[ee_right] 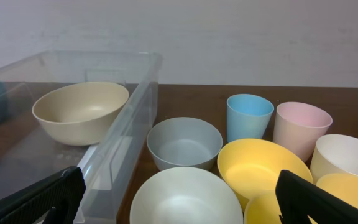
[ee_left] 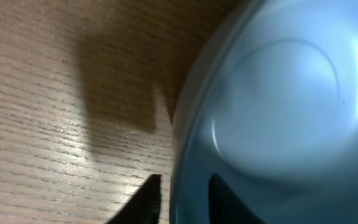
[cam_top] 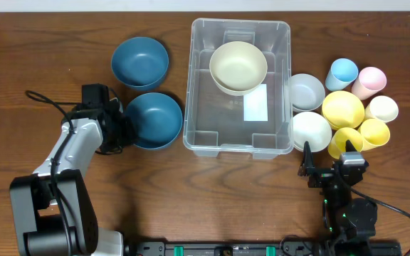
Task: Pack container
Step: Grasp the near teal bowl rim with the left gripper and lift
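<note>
The container (cam_top: pixel 237 135) is a clear bin in the middle of the table, with a cream bowl (cam_top: pixel 238 66) lying in its far end. Two dark blue bowls lie to its left, one far (cam_top: pixel 140 60) and one near (cam_top: pixel 153 119). My left gripper (cam_top: pixel 124 128) is at the near bowl's left rim. In the left wrist view one finger (ee_left: pixel 145 202) is outside this blue bowl (ee_left: pixel 278 112) and the other is inside, closing on the rim. My right gripper (cam_top: pixel 329 162) stands open by the front edge, holding nothing.
Right of the container (ee_right: pixel 135 118) are a grey bowl (ee_right: pixel 184 144), white bowl (ee_right: pixel 185 196), yellow bowl (ee_right: pixel 263 165), blue cup (ee_right: pixel 249 117), pink cup (ee_right: pixel 301 127) and a white cup (ee_right: pixel 347 155). Two yellow cups (cam_top: pixel 374 133) stand just beyond my right gripper.
</note>
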`<state>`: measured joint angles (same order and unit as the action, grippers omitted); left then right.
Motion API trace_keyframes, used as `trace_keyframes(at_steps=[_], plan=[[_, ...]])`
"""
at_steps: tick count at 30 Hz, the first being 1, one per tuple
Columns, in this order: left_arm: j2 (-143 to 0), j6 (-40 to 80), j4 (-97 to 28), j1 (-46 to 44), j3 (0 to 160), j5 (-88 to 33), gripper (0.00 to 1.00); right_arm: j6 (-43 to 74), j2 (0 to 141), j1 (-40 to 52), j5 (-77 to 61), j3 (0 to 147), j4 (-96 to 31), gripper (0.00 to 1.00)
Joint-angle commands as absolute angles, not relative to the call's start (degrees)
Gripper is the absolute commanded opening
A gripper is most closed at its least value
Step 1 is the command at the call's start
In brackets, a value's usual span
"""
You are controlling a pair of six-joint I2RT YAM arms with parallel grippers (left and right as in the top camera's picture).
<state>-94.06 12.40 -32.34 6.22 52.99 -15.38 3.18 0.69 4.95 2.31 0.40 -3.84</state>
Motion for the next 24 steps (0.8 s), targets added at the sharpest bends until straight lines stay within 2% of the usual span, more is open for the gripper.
trace_keyframes(at_steps=[1, 2, 5, 15, 21, 24], plan=[[-94.3, 14.3, -32.2, 6.4, 53.9, -15.8, 0.2, 2.5, 0.3, 4.3, 2.3, 0.3, -4.1, 0.99], [-94.2, 14.3, -32.3, 6.4, 54.1, -15.8, 0.19, 2.5, 0.3, 4.3, 2.3, 0.3, -4.1, 0.99], [-93.7, 14.3, -33.0, 6.4, 54.9, -15.8, 0.06, 2.5, 0.3, 4.3, 2.3, 0.3, -4.1, 0.99], [-84.8, 15.6, -46.2, 6.4, 64.2, -2.4, 0.06, 2.5, 0.3, 4.3, 2.3, 0.3, -4.1, 0.99], [-76.0, 18.2, -46.6, 5.4, 69.4, -2.9, 0.06, 2.5, 0.3, 4.3, 2.3, 0.3, -4.1, 0.99], [-72.8, 18.1, -43.2, 3.4, 71.8, -7.3, 0.06, 2.5, 0.3, 4.3, 2.3, 0.3, -4.1, 0.99]])
